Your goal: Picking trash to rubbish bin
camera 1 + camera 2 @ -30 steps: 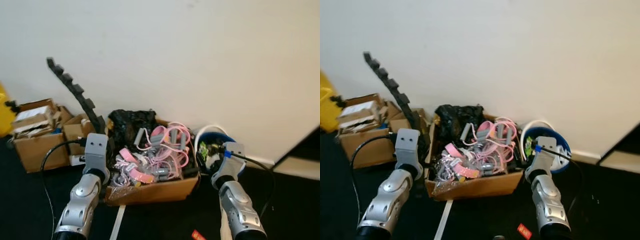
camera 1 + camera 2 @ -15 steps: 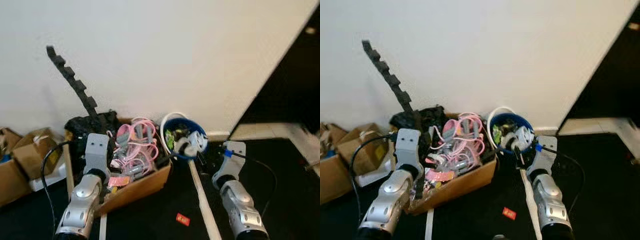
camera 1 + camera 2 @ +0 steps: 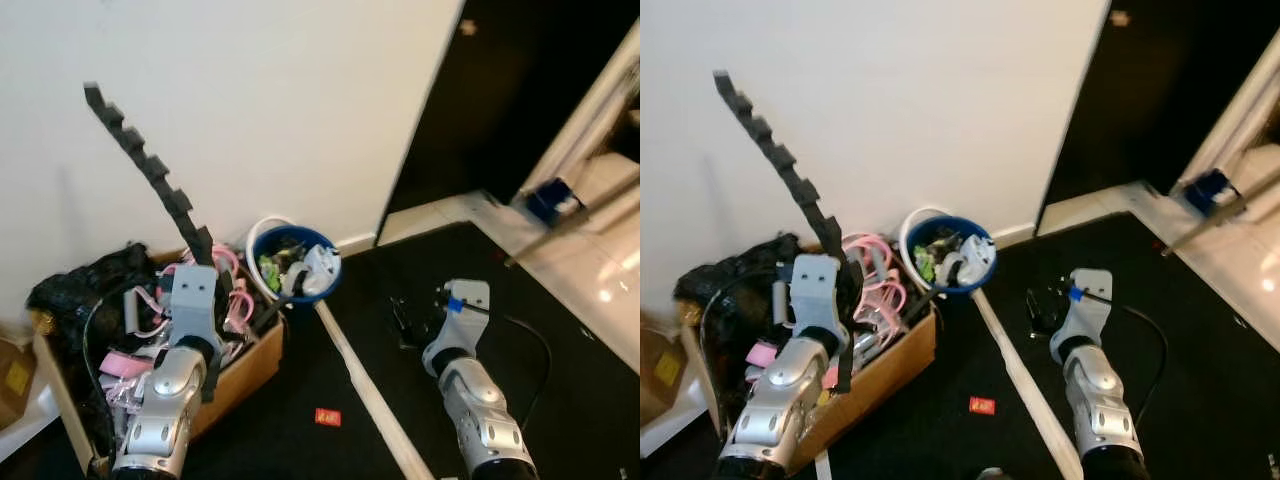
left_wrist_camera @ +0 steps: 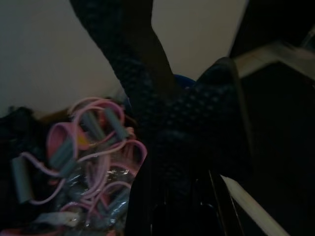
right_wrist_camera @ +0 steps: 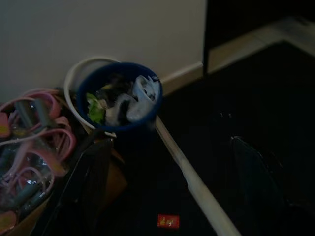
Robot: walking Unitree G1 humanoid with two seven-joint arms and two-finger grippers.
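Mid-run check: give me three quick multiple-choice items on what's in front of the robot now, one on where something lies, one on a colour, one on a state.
1. Where is the red scrap?
A. in the bin
B. on the dark floor
C. in the box

2. What colour is the bin?
A. blue
B. yellow
C. red

3. How is the bin?
A. overturned
B. lidded
C. upright, holding trash

Key: 1 B, it lies on the floor between the box and the pale strip. 2 A, its wall is blue. 3 C, its open top shows white and green trash.
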